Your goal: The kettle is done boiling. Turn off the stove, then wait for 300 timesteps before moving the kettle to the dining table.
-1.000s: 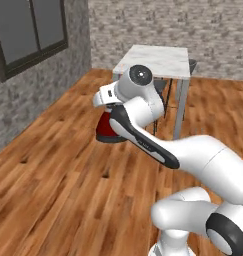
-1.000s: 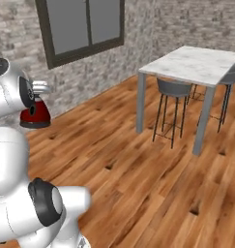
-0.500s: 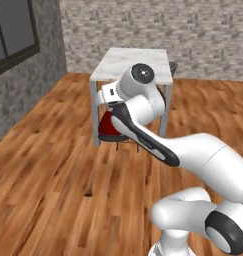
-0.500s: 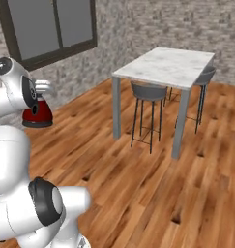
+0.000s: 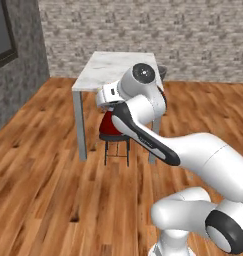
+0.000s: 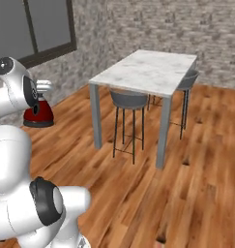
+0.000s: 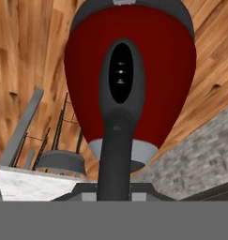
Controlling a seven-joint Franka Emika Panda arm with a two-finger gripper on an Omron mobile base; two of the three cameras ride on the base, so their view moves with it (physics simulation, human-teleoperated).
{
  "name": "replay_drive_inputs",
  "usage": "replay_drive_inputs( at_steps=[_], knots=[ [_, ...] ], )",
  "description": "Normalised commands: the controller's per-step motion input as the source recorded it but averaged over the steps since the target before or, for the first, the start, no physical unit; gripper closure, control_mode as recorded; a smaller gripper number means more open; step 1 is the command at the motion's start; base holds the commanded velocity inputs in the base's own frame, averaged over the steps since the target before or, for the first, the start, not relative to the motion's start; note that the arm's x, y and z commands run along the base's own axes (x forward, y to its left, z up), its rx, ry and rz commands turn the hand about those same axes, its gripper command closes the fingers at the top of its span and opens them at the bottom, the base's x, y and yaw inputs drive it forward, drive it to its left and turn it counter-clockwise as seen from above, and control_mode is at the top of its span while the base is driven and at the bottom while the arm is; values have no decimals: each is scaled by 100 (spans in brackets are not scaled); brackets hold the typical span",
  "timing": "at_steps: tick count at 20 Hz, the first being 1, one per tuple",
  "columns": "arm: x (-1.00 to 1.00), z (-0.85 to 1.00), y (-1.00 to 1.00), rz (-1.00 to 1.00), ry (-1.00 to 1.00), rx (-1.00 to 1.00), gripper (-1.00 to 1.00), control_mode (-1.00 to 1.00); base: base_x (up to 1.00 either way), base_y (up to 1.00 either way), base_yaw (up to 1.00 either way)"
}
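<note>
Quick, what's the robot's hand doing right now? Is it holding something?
Gripper: shut on the red kettle's dark handle, carrying it in the air near the dining table.

The base has driven nearer the dining table (image 6: 148,72) (stools (image 6: 128,100) too).

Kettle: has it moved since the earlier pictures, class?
Yes. Carried with the robot, the kettle has come closer to the dining table.
</note>
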Motion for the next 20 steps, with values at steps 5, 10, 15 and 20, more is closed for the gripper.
replay_drive_inputs(
  at_steps=[5, 10, 15, 20],
  knots=[
    [0, 0, 0, 0, 0, 0, 100, 100, 64, -26, -16],
    [0, 0, 0, 0, 0, 0, 100, 100, 61, -27, -17],
    [0, 0, 0, 0, 0, 0, 100, 100, 62, -26, -17],
    [0, 0, 0, 0, 0, 0, 100, 100, 63, -26, -17]
  ],
)
